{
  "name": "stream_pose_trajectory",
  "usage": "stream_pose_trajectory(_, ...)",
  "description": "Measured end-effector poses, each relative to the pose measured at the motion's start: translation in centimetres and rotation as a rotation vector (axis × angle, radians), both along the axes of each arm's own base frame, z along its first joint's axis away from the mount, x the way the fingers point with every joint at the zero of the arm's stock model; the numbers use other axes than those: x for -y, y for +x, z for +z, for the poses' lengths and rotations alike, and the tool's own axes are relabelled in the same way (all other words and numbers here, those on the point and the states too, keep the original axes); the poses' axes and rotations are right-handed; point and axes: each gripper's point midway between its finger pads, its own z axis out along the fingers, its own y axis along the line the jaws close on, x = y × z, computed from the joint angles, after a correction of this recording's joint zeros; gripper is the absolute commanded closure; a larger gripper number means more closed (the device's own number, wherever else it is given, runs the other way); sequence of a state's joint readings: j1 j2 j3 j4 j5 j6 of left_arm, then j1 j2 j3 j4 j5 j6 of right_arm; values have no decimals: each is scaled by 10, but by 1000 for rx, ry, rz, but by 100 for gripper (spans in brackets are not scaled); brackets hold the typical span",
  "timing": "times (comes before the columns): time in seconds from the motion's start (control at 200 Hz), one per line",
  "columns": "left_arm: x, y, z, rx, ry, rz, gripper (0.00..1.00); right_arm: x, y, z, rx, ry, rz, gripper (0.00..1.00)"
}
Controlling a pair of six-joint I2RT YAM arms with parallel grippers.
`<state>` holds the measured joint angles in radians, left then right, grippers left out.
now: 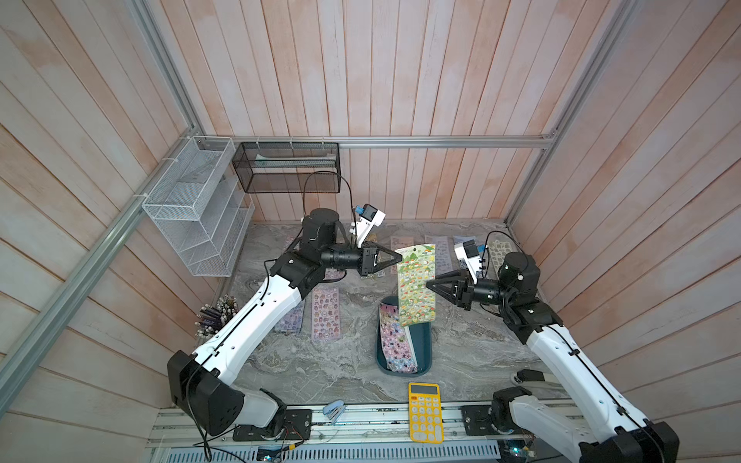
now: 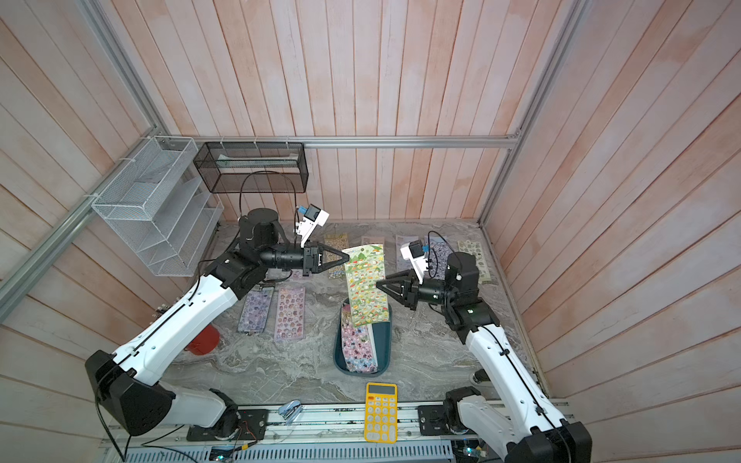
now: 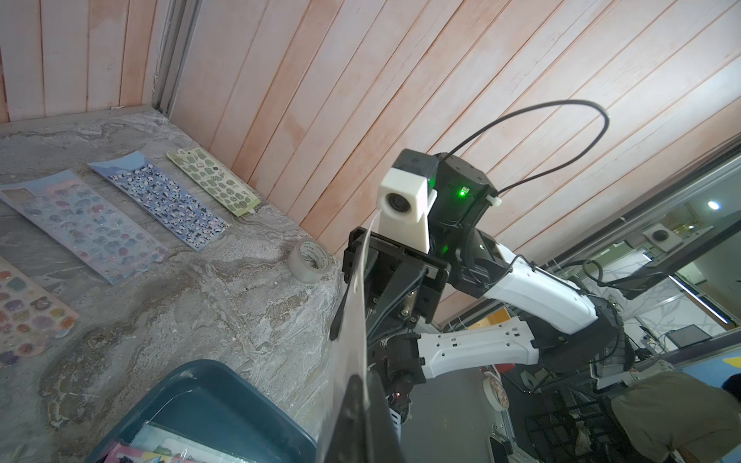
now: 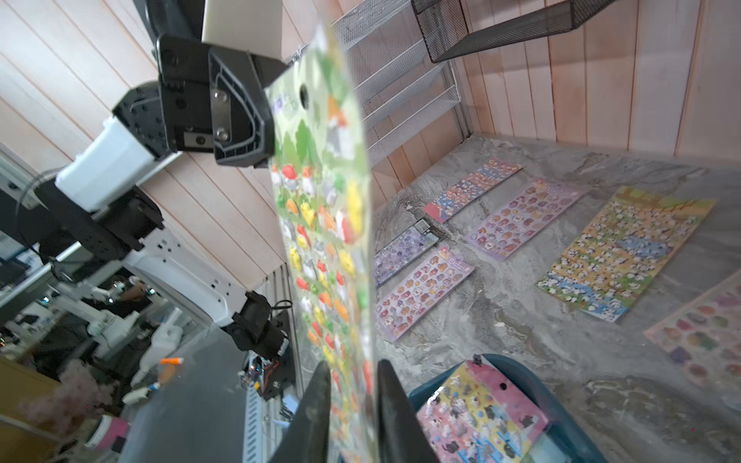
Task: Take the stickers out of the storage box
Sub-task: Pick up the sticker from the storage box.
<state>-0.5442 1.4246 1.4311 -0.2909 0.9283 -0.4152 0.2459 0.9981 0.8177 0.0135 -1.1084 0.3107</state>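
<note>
**Green sheet held above the storage box**

A green sticker sheet [image 1: 415,288] is held in the air above the far end of the storage box [image 1: 424,348], with its lower edge hanging over the box. Its top corner is clamped by the left gripper [image 1: 399,256]. In the left wrist view, that gripper's fingers [image 3: 355,409] are seen pressed together on the sheet.

The sheet's side edge, on the right arm's side of the box, is met by the right gripper [image 1: 428,285]. In the right wrist view its fingers [image 4: 316,401] are seen one on each face of the sheet. They are not yet pressed onto it.

A pink sheet [image 1: 395,340] is seen inside the box, lying along the wall on the left arm's side.

More stickers are laid flat on the table [image 1: 473,352]. A pink-lilac sheet [image 1: 324,306] and a lilac sheet [image 2: 254,308] are placed on the left arm's side of the box, and several more are spread beyond it near the back wall. A yellow calculator [image 1: 425,413] is placed just in front of the box.
</note>
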Motion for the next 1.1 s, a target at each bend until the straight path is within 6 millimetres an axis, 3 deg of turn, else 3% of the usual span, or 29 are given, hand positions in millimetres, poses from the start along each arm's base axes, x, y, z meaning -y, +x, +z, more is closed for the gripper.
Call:
stream_pose_trajectory(0.095,1,2,-1,-11,-1,-2,100,-1,-3,-1,-4,5,19,100)
stream_pose_trajectory(0.125,1,2,-2,-14,-1,0,91,-1,-3,-1,-3,5,19,100)
stream_pose_trajectory(0.205,1,3,-1,-16,-4,3,47,-1,-3,0,-1,5,20,100)
stream_pose_trajectory(0.23,2,4,-1,-14,-5,4,38,0,-3,0,1,5,18,100)
stream_pose_trajectory(0.275,1,4,-1,-15,-5,9,30,0,-4,1,4,5,18,100)
stream_pose_trajectory(0.345,1,6,-3,-21,-1,20,26,0,-4,2,12,4,11,100)
stream_pose_trajectory(0.61,-5,-5,-36,-85,48,48,25,3,8,4,17,-4,-62,100)
stream_pose_trajectory(0.83,14,-25,-49,-103,86,18,26,4,23,2,-8,1,-113,100)
stream_pose_trajectory(0.945,22,-29,-55,-104,99,3,38,4,27,3,-14,9,-127,100)
stream_pose_trajectory(1.1,30,-24,-69,-135,124,0,85,5,28,6,-11,16,-136,100)
